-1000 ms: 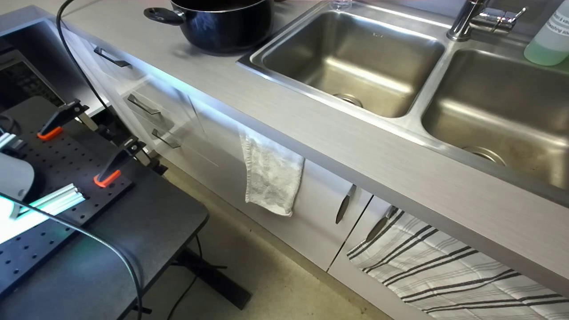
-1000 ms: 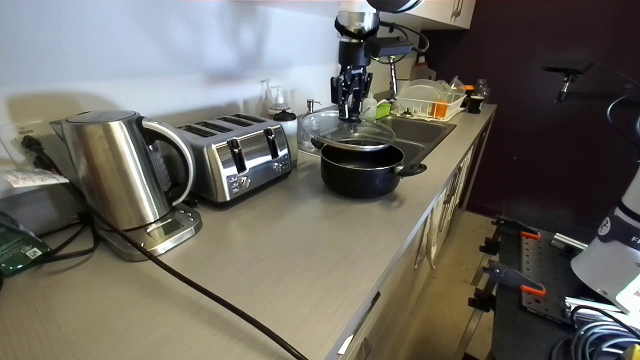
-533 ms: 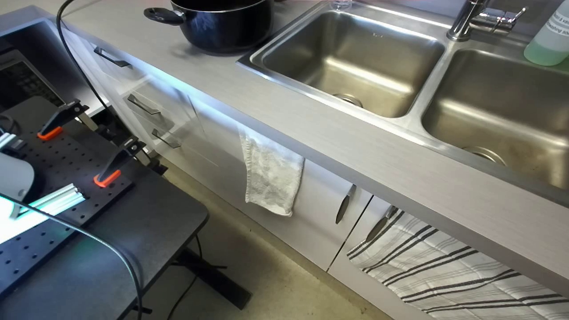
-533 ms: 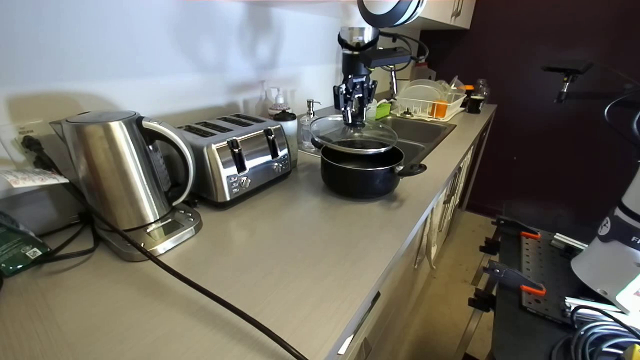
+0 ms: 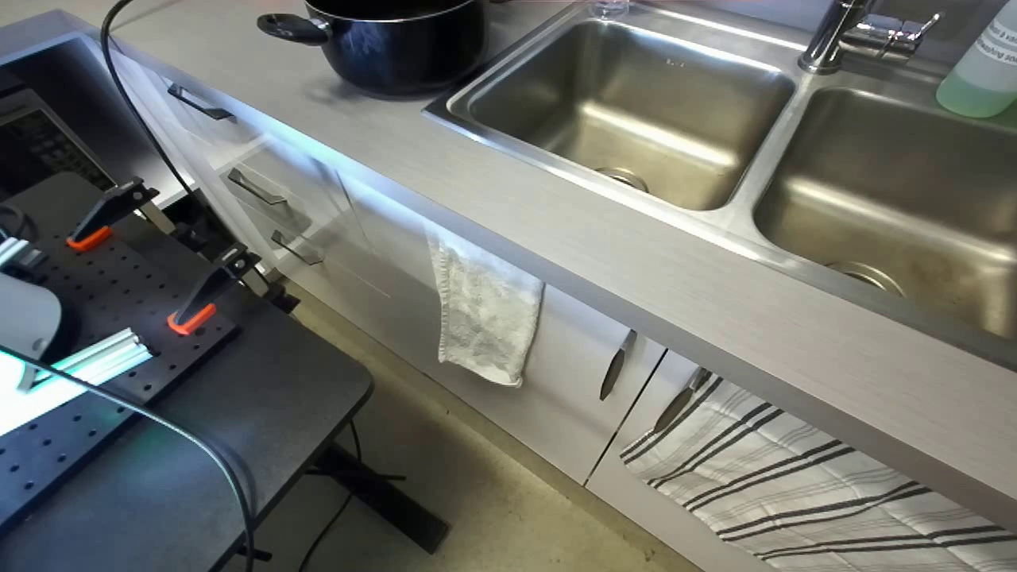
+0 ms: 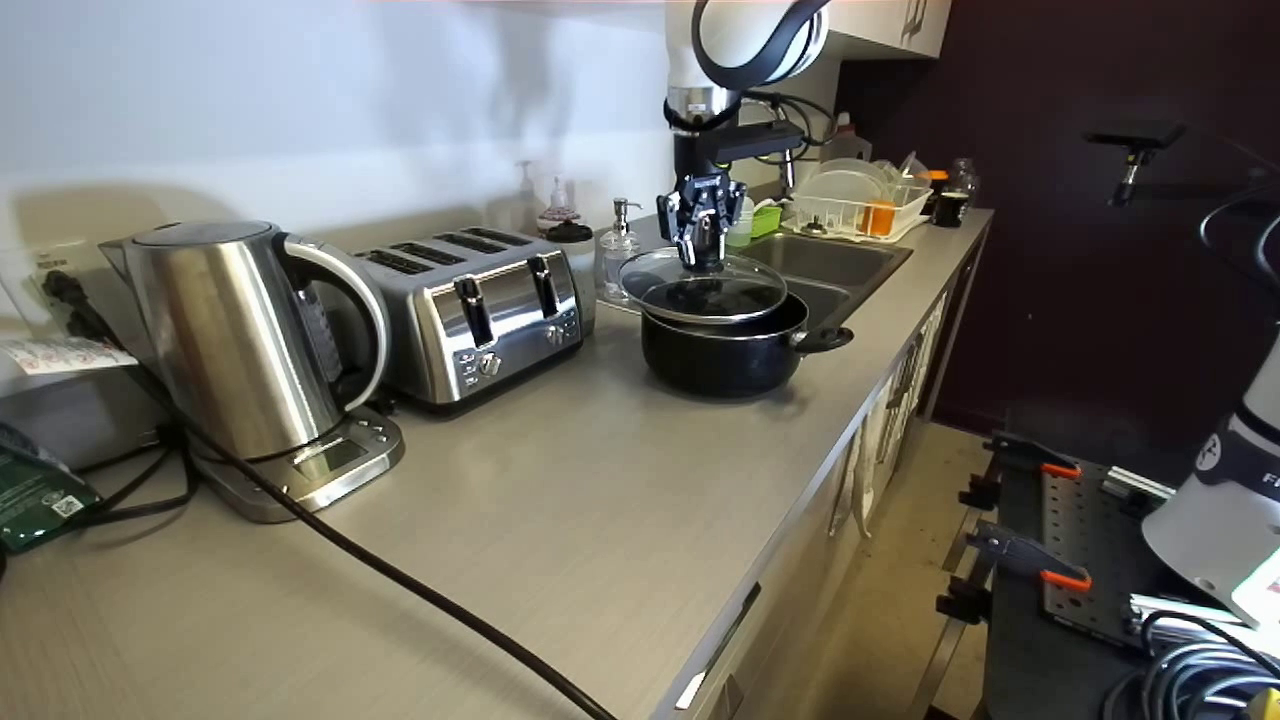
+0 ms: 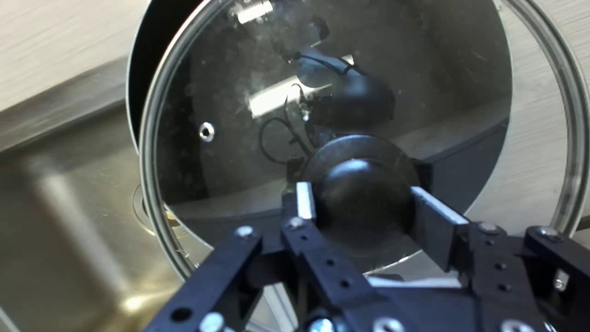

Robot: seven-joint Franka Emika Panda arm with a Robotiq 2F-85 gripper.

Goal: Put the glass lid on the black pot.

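Observation:
The black pot (image 6: 722, 360) stands on the counter beside the sink; in an exterior view its side (image 5: 405, 52) and one loop handle show at the top edge. My gripper (image 6: 704, 245) is shut on the black knob of the glass lid (image 6: 700, 292), fingers on both sides of the knob. In the wrist view the gripper (image 7: 362, 203) holds the lid (image 7: 239, 157) over the pot, off-centre: a dark strip of the pot (image 7: 140, 69) shows past the lid's left, and the lid overhangs at the right. Whether the lid touches the rim I cannot tell.
A steel toaster (image 6: 470, 320) and a bottle with a black cap (image 6: 572, 265) stand left of the pot. A soap dispenser (image 6: 620, 245) stands behind it. A kettle (image 6: 235, 330) stands farther left. The steel sink (image 5: 636, 103) adjoins the pot. A black cable (image 6: 400, 580) crosses the counter.
My gripper has come down with the lid, which sits lower and closer to the pot's rim and looks more level. The pot has not moved.

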